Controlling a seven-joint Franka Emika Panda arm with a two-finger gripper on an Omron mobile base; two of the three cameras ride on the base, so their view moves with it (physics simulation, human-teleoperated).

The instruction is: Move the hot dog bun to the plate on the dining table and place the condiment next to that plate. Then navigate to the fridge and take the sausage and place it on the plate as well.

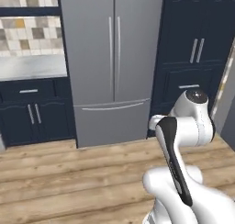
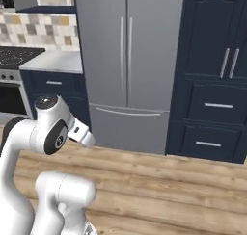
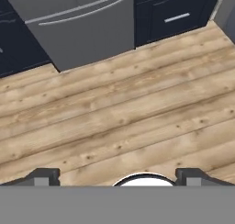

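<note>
- Fridge (image 1: 111, 62): tall grey French-door unit, both doors closed, twin vertical handles at centre, bottom drawer shut. It stands straight ahead of the base, well apart across bare wood floor (image 3: 137, 113).
- Navy cabinets (image 2: 214, 75) flank the fridge on its right; counter and tiled wall on its left.
- Arm folded low over the base; gripper (image 3: 117, 177) points down at the floor, fridge drawer at the hand view's top.
- Jaws spread wide, holding nothing.
- Sausage: presumably behind the closed doors. Judgement: doors must open first.
</note>
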